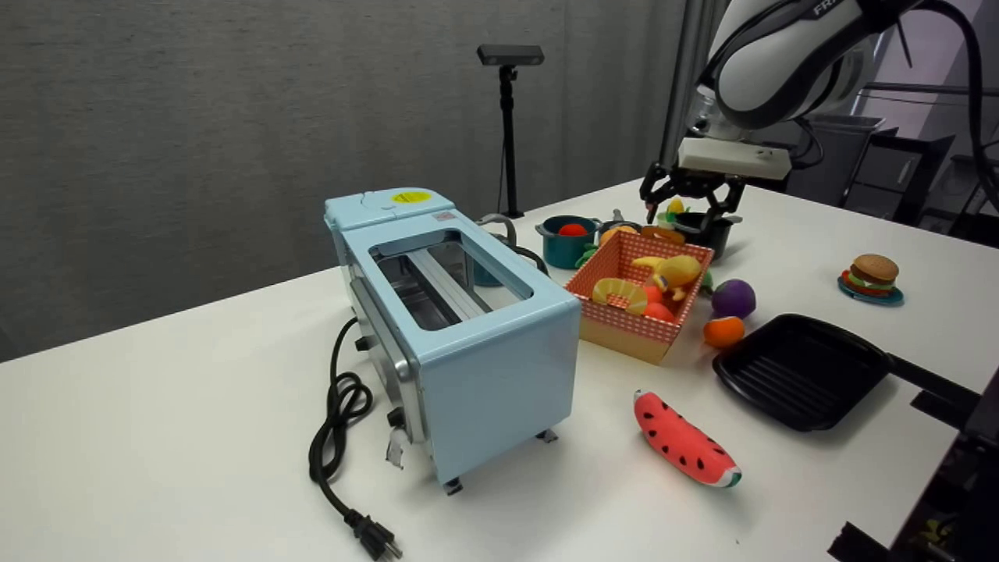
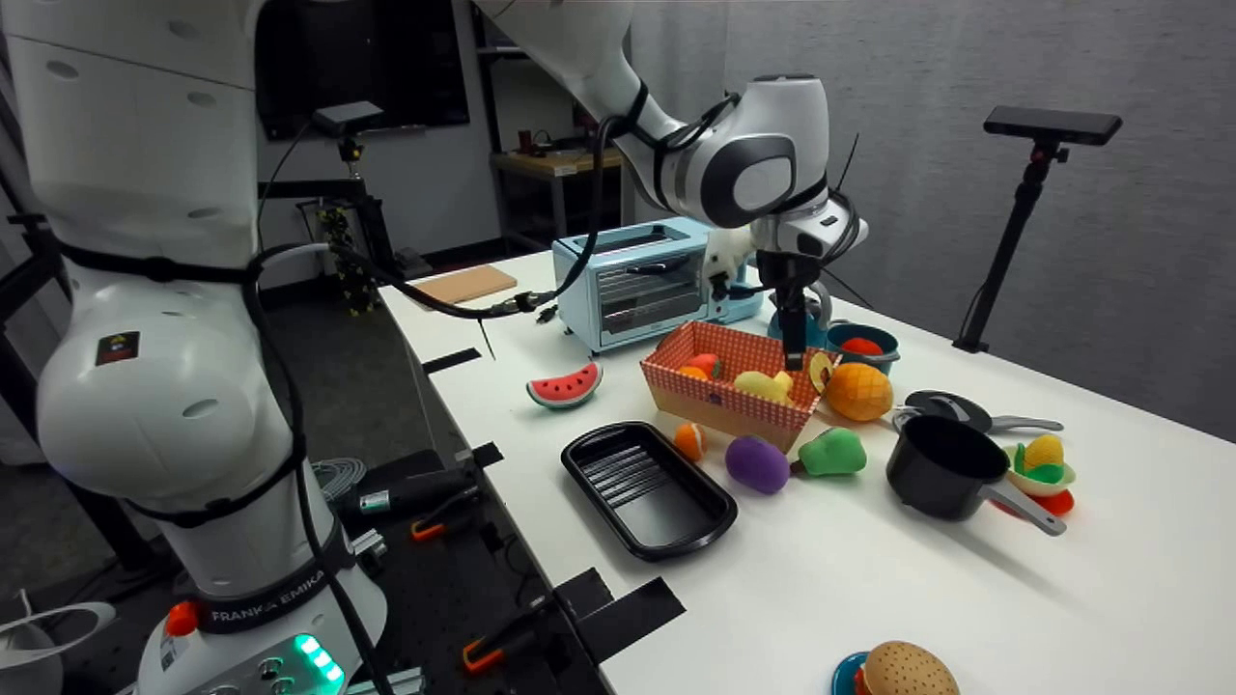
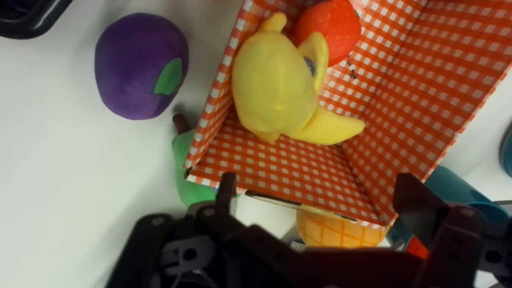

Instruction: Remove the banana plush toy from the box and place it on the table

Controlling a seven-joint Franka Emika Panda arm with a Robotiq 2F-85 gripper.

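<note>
The box [image 1: 624, 341], tan outside with a red-and-white checked lining, stands open-topped on the white table [image 1: 195, 421]. It also shows in the wrist view [image 3: 432, 76]. The banana plush toy [image 3: 333, 127] lies inside; its tapered yellow end points toward a long wall. A rounded yellow body covers or adjoins the rest; I cannot tell whether it is one piece. The yellow end also shows in an exterior view [image 1: 646, 263]. Red toy fruit [image 3: 332, 30] lies beside it. My gripper [image 3: 317, 183] is open and empty above the box's short end, apart from the toy.
A light-blue toaster oven [image 1: 499, 375] stands beside the box. Around it lie a watermelon plush [image 1: 687, 441], a black pan [image 1: 804, 375], a purple plush [image 2: 757, 463], a green plush [image 2: 832, 452] and a pineapple-patterned plush [image 2: 859, 391]. A black pot [image 2: 941, 463] stands near the short end.
</note>
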